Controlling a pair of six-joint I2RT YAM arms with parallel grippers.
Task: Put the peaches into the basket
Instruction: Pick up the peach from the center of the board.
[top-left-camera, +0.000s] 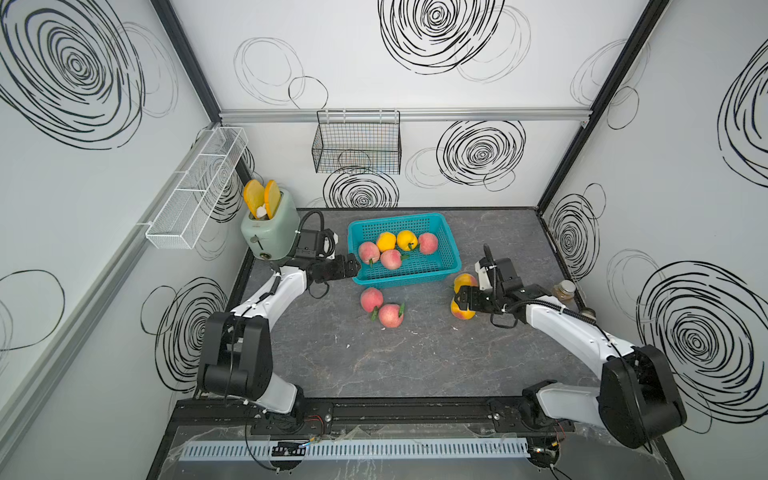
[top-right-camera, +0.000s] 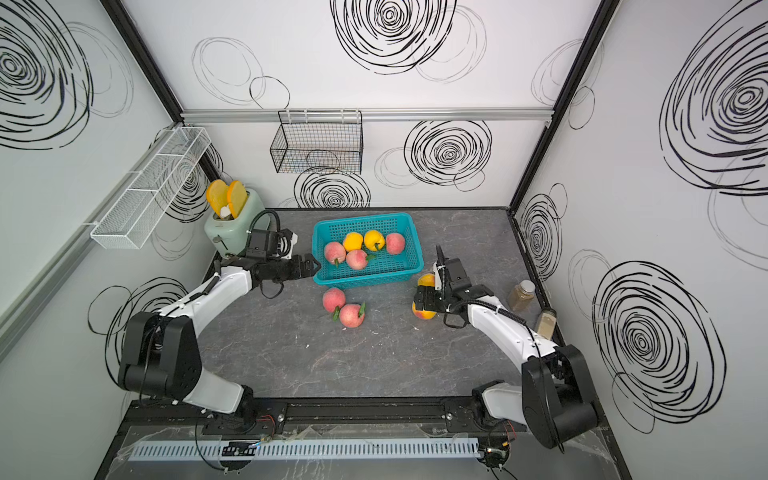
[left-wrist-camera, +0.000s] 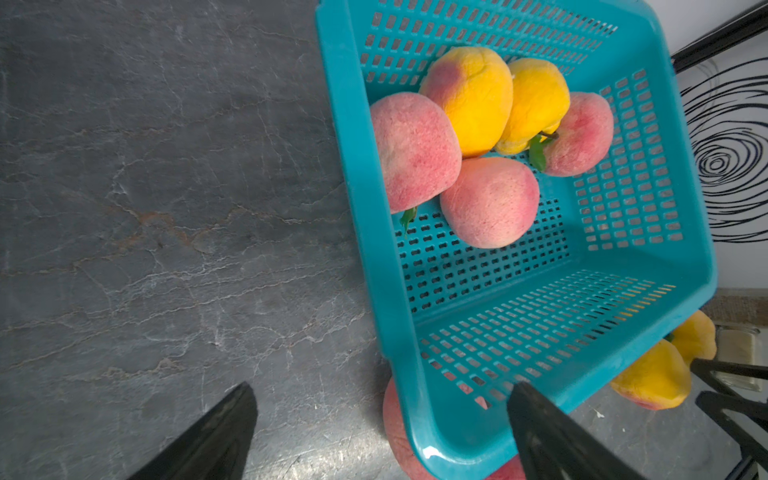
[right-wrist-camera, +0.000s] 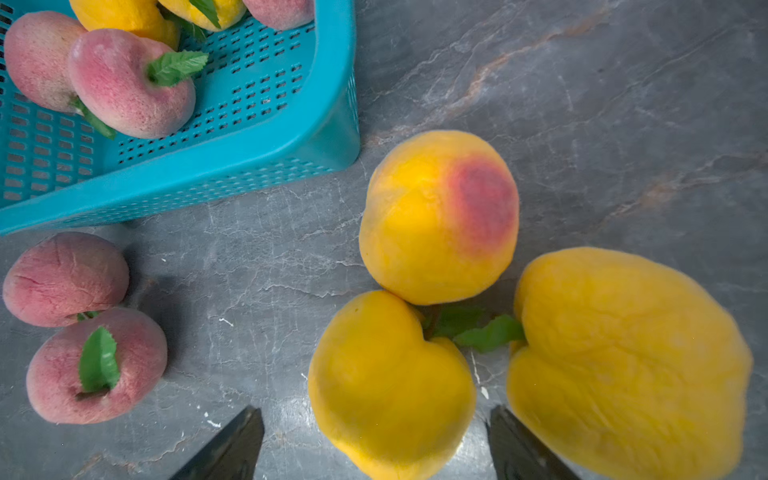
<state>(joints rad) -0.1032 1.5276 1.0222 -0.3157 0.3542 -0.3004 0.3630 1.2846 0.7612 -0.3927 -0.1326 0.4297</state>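
**Five peaches in the basket, five on the table**

The peaches are round, matt toy fruits with green leaves, some pink-red and some yellow with a red blush. The basket (top-left-camera: 399, 218) is teal, with slotted walls and floor and a flared rim. It stands toward the back of the grey table (top-left-camera: 415, 365). Five peaches lie bunched inside it, away from its right end: three pink, such as the left one (top-left-camera: 368, 251), and two yellow (top-left-camera: 386, 241) behind them.

Two more pink peaches (top-left-camera: 371, 299) lie touching each other on the table just in front of the basket. Three yellow peaches cluster off its near right corner.

The right claw (right-wrist-camera: 374, 411) hangs over that cluster with its jaws wide apart. One yellow peach (right-wrist-camera: 390, 382) sits between them with a gap on each side, so nothing is gripped. A second yellow peach (right-wrist-camera: 627, 361) lies just outside one finger. The blushed one (right-wrist-camera: 440, 216) lies beyond the tips, touching the first. In both top views the claw hides much of the cluster.

The left claw (left-wrist-camera: 384, 386) is spread wide and empty at the basket's near left corner — one finger over the table, the other over the basket's near wall. The bunched peaches lie just beyond its tips.
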